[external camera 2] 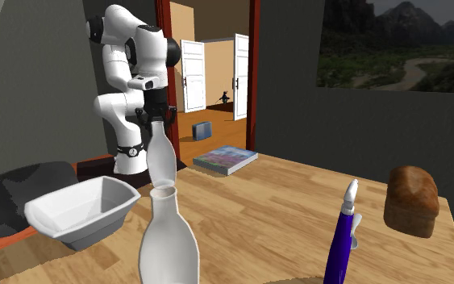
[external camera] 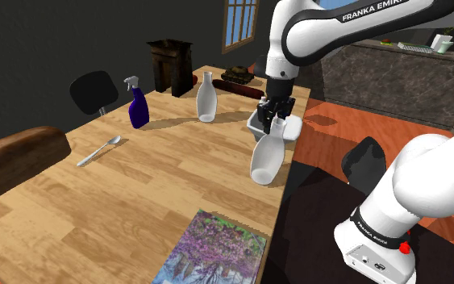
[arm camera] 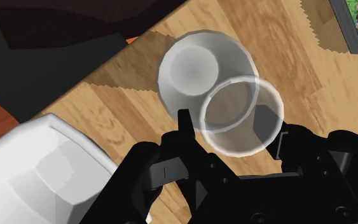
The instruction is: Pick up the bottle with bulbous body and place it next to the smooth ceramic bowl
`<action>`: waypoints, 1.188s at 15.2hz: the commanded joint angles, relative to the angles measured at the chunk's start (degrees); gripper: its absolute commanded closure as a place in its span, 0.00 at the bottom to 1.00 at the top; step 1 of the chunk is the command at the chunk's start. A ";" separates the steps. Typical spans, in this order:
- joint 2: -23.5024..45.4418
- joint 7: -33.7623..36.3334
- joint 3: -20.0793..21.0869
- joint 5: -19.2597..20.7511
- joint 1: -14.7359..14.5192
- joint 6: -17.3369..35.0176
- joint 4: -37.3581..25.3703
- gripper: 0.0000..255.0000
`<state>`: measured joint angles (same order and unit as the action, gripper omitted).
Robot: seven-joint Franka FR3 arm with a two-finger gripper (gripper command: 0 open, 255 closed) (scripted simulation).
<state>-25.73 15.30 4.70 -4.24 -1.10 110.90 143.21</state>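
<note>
Pincer (external camera: 276, 119) clamped on the neck of the white bulbous bottle (external camera: 266, 158), which hangs directly beneath it, mouth up, long axis slightly tilted, at the worktop (external camera: 136, 202) edge nearest the stand. The white bowl (external camera 2: 80, 208) sits just beside, so lowering looks sufficient.

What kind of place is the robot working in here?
Probably a room in a house, perhaps a dining room: a wooden table with a loaf of bread on it, white double doors standing open, and a paned window.
</note>
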 commanded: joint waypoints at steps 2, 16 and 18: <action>-0.01 0.00 0.00 0.00 0.00 0.01 0.00 0.00; -0.86 0.08 -0.37 0.34 0.19 -7.53 -6.69 0.00; -0.86 0.08 -0.37 0.34 0.19 -7.53 -6.69 0.00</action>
<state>-26.60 15.38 4.34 -3.90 -0.91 103.38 136.52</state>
